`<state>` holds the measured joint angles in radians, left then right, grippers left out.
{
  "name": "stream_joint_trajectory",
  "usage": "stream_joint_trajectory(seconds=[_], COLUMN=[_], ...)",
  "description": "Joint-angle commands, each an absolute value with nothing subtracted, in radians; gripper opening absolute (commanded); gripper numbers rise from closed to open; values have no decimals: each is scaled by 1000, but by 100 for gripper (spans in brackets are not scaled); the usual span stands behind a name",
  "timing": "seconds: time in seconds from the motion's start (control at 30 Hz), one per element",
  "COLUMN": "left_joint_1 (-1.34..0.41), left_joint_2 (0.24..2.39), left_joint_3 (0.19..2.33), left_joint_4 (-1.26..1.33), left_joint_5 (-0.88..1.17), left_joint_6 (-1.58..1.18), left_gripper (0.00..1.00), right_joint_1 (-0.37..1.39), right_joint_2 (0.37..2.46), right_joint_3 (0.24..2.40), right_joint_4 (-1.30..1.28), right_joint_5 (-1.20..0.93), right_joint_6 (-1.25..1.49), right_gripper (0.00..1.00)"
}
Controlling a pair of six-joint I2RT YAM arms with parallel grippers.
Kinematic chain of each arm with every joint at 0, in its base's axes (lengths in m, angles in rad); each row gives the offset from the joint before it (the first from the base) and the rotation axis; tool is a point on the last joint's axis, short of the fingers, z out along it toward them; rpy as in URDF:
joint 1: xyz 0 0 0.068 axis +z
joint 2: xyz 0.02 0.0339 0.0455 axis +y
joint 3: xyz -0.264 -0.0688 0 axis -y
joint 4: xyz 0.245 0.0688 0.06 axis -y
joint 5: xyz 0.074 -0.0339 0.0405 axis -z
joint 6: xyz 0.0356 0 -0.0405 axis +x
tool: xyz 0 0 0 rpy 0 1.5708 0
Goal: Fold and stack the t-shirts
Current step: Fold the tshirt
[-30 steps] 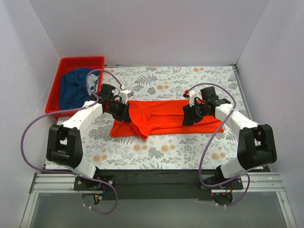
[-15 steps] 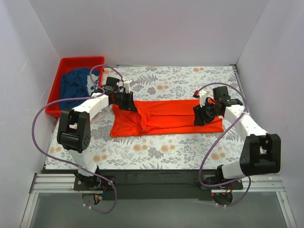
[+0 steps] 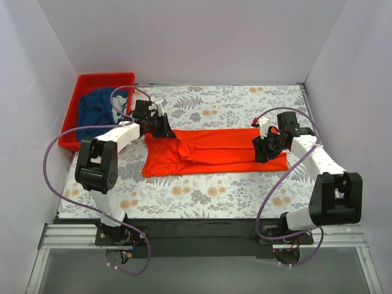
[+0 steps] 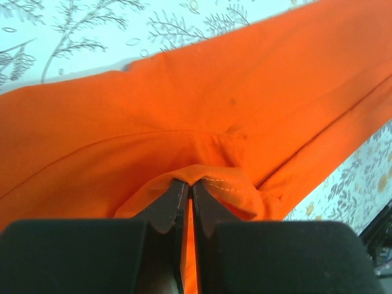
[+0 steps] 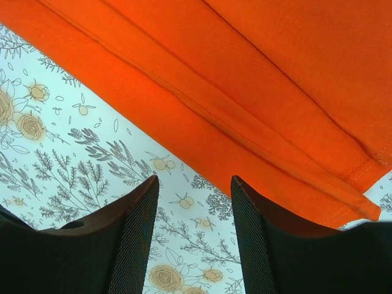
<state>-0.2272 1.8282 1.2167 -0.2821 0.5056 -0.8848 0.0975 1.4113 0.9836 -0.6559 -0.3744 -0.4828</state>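
the red rectangular plastic bin (image 3: 104, 76) sits at the far left corner of the floral-printed table cover (image 3: 214, 190). it holds the crumpled dark blue cloth t-shirt (image 3: 95, 113), bunched inside its walls. the bright orange-red cloth t-shirt (image 3: 214, 152) lies outside the bin, folded into a long band across the middle of the table. the left gripper (image 4: 190, 184) is at the band's far left corner, jaws pressed together on a raised fold of the orange cloth. the right gripper (image 5: 195, 184) is at the band's right end, jaws apart with nothing between them, the shirt's hem and bare table cover showing beyond.
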Motion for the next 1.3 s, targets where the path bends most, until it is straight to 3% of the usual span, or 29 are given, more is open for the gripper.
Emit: stream_joint_trajectory(seconds=[0.0,0.27,0.43,0.73,0.83,1.0,1.27], left_joint_1=[-183,-176,-175,-204,-285,-360,-449], left_joint_2=[1779,1827,1827,1617,1618,1663,1749], left_joint_3=[1174,1209,1207,1092,1095,1098,1141], left_joint_4=[-180,-123,-166,-265,-362,-403,-449], left_joint_5=[506,502,477,541,488,407,328], left_joint_6=[-940,-983,-970,-804,-729,-733,-732], left_gripper=[0,0,34,32,32,46,44], right_joint_1=[89,83,80,64,58,52,48], right_joint_2=[1419,1425,1413,1419,1427,1436,1445], right_joint_3=[1002,997,989,956,951,960,968], right_joint_4=[-666,-664,-664,-666,-669,-675,-680], right_joint_5=[-370,-383,-362,-321,-328,-331,-328], right_joint_6=[-503,-500,-508,-537,-535,-532,-534], right_gripper=[57,57,57,52,51,51,51])
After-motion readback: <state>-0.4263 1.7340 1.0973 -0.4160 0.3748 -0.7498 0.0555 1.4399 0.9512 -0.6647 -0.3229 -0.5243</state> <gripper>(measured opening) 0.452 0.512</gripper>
